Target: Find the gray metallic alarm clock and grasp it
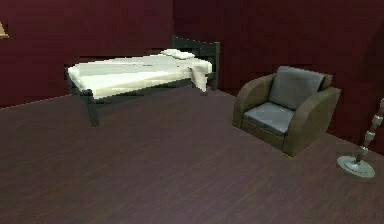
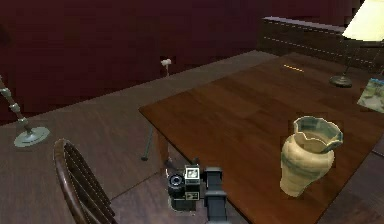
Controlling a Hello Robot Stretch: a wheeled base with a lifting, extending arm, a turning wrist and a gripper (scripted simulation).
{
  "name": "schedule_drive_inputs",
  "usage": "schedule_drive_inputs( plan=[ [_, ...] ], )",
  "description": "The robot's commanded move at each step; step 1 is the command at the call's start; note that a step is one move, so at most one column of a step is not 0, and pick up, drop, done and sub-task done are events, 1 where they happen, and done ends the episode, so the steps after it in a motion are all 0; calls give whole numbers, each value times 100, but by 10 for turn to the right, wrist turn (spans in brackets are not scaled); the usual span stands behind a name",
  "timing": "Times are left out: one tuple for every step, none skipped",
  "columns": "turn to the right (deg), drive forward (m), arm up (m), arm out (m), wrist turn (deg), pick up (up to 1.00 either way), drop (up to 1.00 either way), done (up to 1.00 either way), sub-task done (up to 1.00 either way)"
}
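Nearest, the hand (image 2: 180, 188) sits low by the near edge of the tabletop (image 2: 230, 110), just beside the curved back of a wooden chair (image 2: 75, 180). Its far end is hard to make out against the dark floor, so I cannot tell its state, but I see nothing held in it. Farther out on the tabletop stands 1 cream vase (image 2: 308, 152), then a pale-green thing (image 2: 373, 95) at the arm side view's right edge, then a shaded lamp (image 2: 358, 35) at the far end. I cannot name any of these 3 as the alarm clock, so which way it lies from the hand cannot be told. I judge that searching comes first, not reaching; ahead lie 1 armchair (image 1: 285, 105) and, beyond it, 1 bed (image 1: 140, 72).
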Motion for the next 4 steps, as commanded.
schedule_drive_inputs(
  plan=[
    [0,0,0,0,90,0,0,0,0],
    [0,0,-30,0,0,0,0,0,0],
    [0,0,0,0,0,100,0,0,0],
    [0,0,10,0,0,0,0,0,0]
  ],
)
